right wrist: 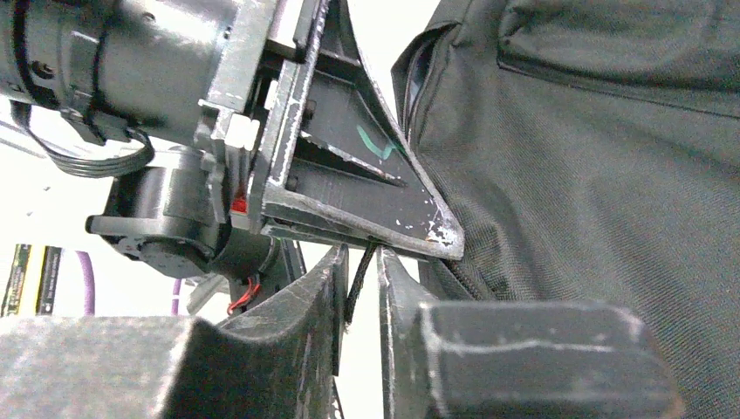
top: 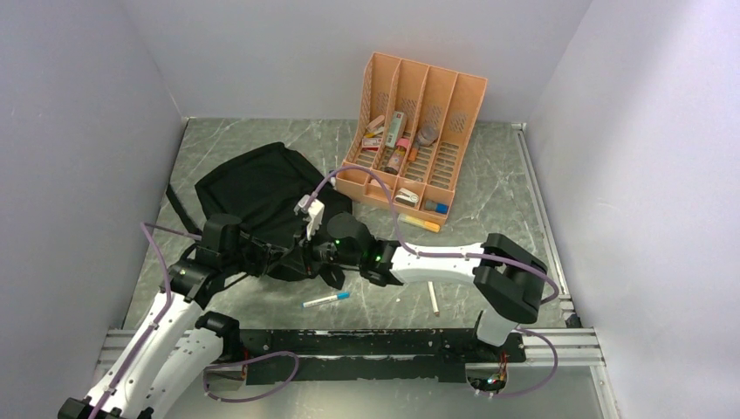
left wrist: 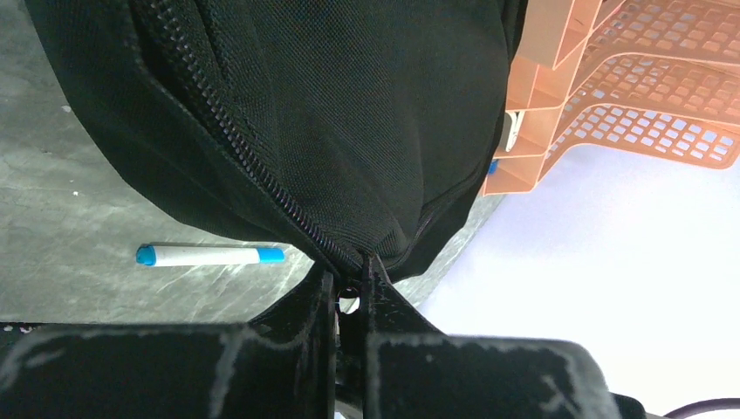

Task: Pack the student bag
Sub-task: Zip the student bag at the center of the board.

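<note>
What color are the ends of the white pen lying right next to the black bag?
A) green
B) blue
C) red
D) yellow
B: the white pen beside the student bag shows blue at both of its ends.

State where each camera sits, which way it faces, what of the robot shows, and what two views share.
Top external: above, behind the arms, looking down at the table; both arms show.
Left wrist: on that wrist, looking past the left gripper at the zipper of the student bag.
Right wrist: on that wrist, looking past the right gripper at the bag's side.
Shared: top and left wrist both show the blue-capped pen.
</note>
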